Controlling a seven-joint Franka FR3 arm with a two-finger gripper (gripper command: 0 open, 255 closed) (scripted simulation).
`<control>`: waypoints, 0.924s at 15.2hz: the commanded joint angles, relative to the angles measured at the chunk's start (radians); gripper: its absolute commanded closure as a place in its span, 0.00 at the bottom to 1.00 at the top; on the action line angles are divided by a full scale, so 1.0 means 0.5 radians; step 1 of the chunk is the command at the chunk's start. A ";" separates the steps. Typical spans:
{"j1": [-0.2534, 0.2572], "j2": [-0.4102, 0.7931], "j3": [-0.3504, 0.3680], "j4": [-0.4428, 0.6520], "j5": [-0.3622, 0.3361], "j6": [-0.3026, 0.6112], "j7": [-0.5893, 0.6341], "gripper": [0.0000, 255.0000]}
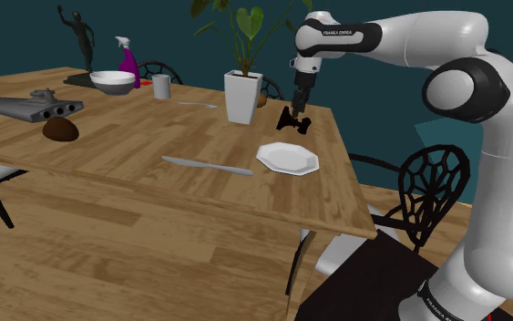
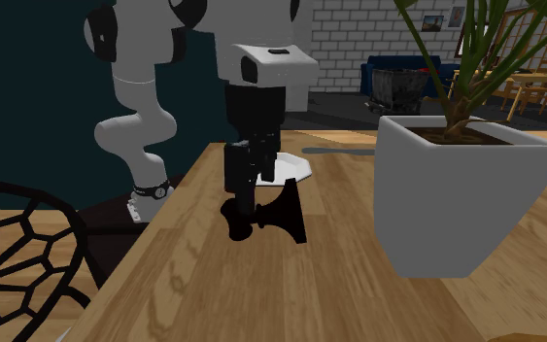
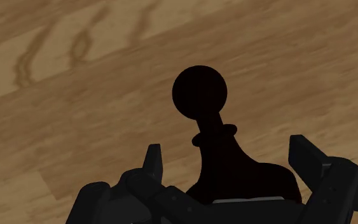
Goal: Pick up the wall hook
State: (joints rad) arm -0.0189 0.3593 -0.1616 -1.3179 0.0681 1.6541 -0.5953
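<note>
A black wall hook (image 1: pixel 295 121) with a round knob and a flared base lies on the wooden table (image 1: pixel 154 201), near its far right edge in the shoulder view. My black gripper (image 1: pixel 299 106) hangs just above it, pointing down. In the second exterior view the gripper (image 2: pixel 246 185) stands over the hook (image 2: pixel 283 216). In the wrist view the fingers (image 3: pixel 152 159) stand apart on either side of the hook's (image 3: pixel 199 92) base without touching it, and the knob lies beyond the gripper (image 3: pixel 228 153). The gripper is open.
A white planter (image 1: pixel 243 96) with a leafy plant stands close beside the hook. A white plate (image 1: pixel 288 158) and a knife (image 1: pixel 207 165) lie nearer the stand. A mug (image 1: pixel 161 87), bowl (image 1: pixel 113 82) and spray bottle (image 1: pixel 128 58) stand further back. A black chair (image 1: pixel 432 187) stands off the table's edge.
</note>
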 commanded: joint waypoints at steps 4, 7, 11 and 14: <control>0.008 0.007 0.004 -0.126 -0.001 0.134 -0.004 0.00; 0.009 0.005 0.004 -0.171 -0.001 0.177 -0.005 0.00; 0.010 0.002 0.004 -0.176 -0.001 0.179 -0.004 1.00; 0.011 0.000 0.005 -0.177 -0.002 0.179 -0.004 1.00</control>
State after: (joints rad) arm -0.0142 0.3584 -0.1599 -1.4060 0.0670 1.7432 -0.5973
